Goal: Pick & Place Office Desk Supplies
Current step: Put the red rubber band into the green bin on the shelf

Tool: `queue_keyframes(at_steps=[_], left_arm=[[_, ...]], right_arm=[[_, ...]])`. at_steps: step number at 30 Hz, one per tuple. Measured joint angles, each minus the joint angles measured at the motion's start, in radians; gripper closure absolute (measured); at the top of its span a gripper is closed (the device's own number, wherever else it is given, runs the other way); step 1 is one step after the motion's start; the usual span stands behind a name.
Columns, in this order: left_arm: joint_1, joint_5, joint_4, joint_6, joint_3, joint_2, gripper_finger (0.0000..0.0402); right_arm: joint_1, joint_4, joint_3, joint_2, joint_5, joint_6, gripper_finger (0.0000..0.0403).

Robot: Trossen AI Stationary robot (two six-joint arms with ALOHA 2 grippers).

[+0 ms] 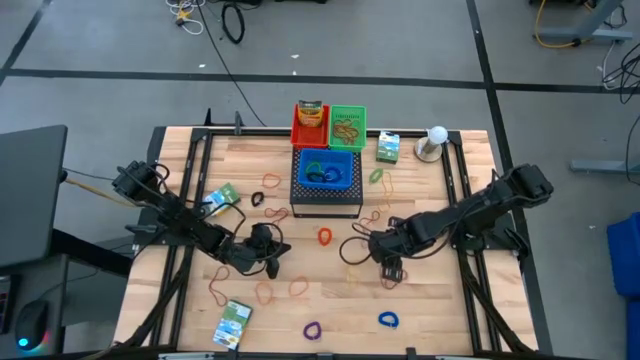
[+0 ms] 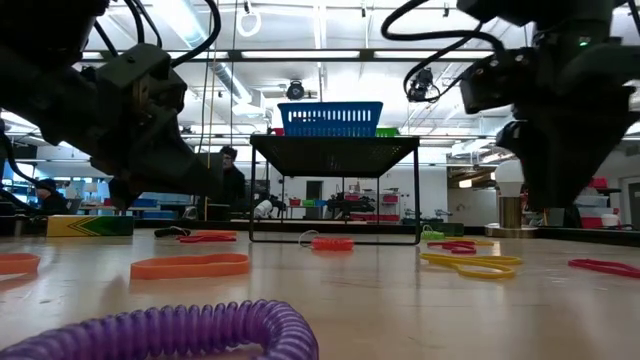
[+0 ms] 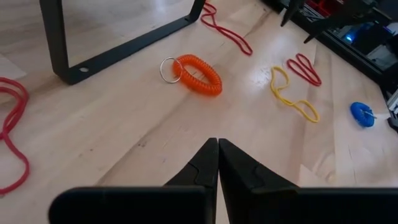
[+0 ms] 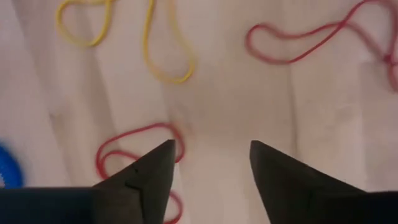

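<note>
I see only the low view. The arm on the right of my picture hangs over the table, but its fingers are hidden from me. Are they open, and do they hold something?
Observer: They are open and empty. In the right wrist view, the right gripper has its fingers apart over bare wood.
Operator: What lies nearest to it?
Observer: A red rubber band lies on the wood beside one fingertip, not between the two.
Operator: And the other arm?
Observer: The left gripper is shut and holds nothing. An orange coiled loop with a metal ring lies on the table ahead of it.
</note>
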State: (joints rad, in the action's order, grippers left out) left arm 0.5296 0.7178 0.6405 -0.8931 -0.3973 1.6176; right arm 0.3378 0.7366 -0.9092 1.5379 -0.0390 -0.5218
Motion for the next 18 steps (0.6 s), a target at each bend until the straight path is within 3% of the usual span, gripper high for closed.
queue_keyframes(at_steps=[5,12,18], left_arm=[[0.000,0.007,0.000,0.000,0.000,0.000,0.0383],[0.000,0.007,0.000,-0.004,0.000,0.000,0.0384],[0.000,0.006,0.000,-0.004,0.000,0.000,0.0383]], right_arm=[[-0.043,0.002,0.000,0.000,-0.012,0.033,0.0157],[-0.041,0.055,-0.007,0.000,-0.016,0.067,0.0153],[-0.027,-0.115,0.056,0.000,-0.027,0.057,0.0153]])
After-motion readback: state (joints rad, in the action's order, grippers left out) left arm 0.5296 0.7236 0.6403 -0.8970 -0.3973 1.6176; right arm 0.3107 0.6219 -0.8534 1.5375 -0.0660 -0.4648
